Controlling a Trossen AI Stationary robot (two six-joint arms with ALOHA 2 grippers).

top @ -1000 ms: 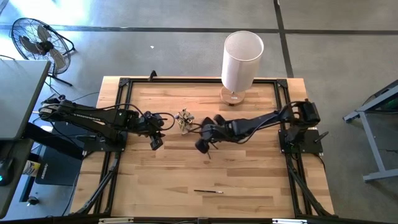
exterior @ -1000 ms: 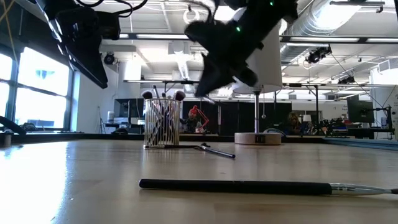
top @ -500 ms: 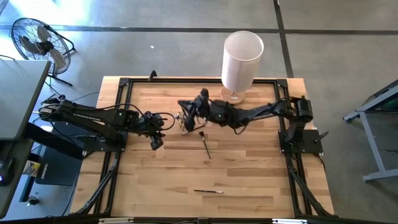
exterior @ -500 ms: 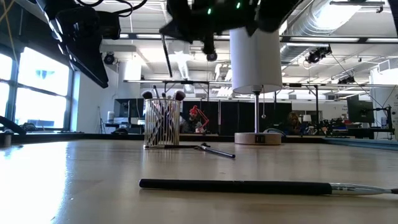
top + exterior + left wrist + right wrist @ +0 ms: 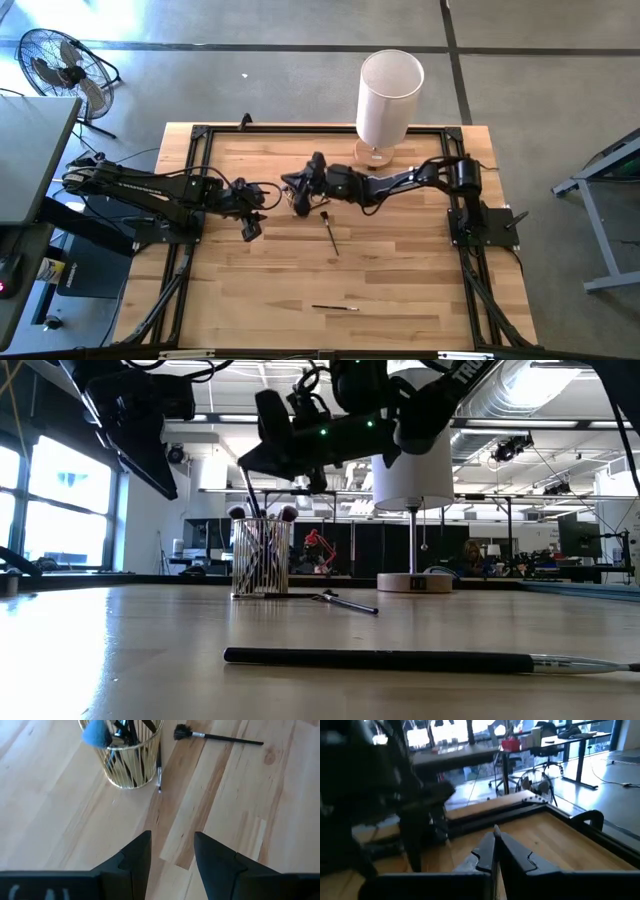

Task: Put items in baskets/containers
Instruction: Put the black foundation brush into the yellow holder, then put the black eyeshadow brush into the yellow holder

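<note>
The small clear cup [image 5: 297, 196] [image 5: 260, 557] [image 5: 128, 759], yellowish and striped, stands on the table's middle with several brushes upright in it. My right gripper [image 5: 303, 186] [image 5: 262, 455] [image 5: 496, 851] hovers over the cup, shut on a thin dark brush [image 5: 249, 492]. My left gripper [image 5: 250, 226] [image 5: 172, 851] waits open to the cup's left, touching nothing. One brush [image 5: 328, 230] [image 5: 218, 738] lies flat just right of the cup, and another [image 5: 335, 307] [image 5: 400, 658] lies near the table's near edge. A thin brush [image 5: 159, 770] rests beside the cup's wall. My right gripper pinches the thin brush's handle [image 5: 495, 839] between its two fingers. The brush hangs below the fingers, nearly upright and lifted clear of the table. Its lower end [image 5: 254, 515] is at the cup's mouth among the brush heads there.
A tall white cylinder on a wooden base [image 5: 388, 98] [image 5: 410, 470] stands at the far edge, right of the cup. Bare wood lies between the two loose brushes and toward the near corners. A fan [image 5: 62, 68] stands off the table at far left.
My right gripper, shut on a brush, has swung from above the table's middle toward the far left and now hovers over the cup. The brush has gone with it, and its lower end has come down to the cup's mouth.
</note>
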